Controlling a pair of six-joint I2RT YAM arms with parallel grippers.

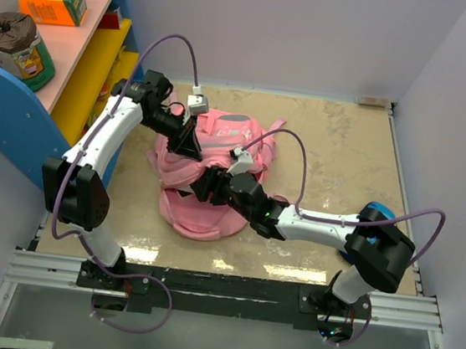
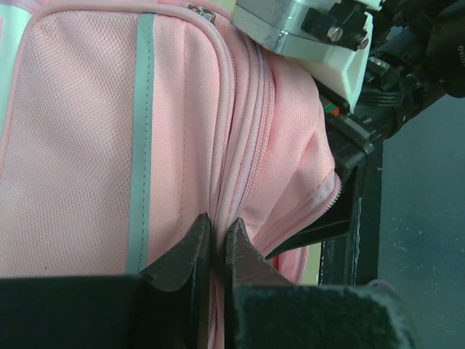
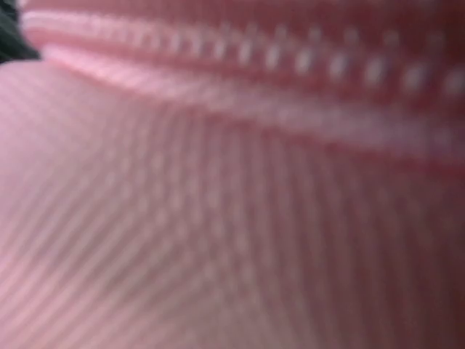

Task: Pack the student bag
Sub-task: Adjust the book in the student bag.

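Top external shows the student bag (image 1: pixel 242 133) lying left of the middle of the worktop (image 1: pixel 345 154), nearer its left edge than its right, with both arms bent in over it. The left gripper (image 1: pixel 188 140) sits on the bag's side facing the left edge. The right gripper (image 1: pixel 207 184) reaches across from the near right corner and is pushed into the fabric on the side toward the near edge.

In the left wrist view the left fingers (image 2: pixel 196 243) are pressed almost together, pinching a ridge of pink cloth right at the zip seam (image 2: pixel 251 138). Beside them a zip edge (image 2: pixel 330 200) gapes, and a dark part of the right gripper seems to reach under that lip. The right wrist view is only blurred pink weave with zip teeth (image 3: pixel 305 65) across the top. The right gripper's own fingers are spread.

I judge the step in hand to be holding the bag's mouth open so the bag can take things. To do it well, the left pinch should hold the seam taut while the right reaches in under the lip. The cloth is soft and will bunch, so a slack seam would likely let the mouth close.
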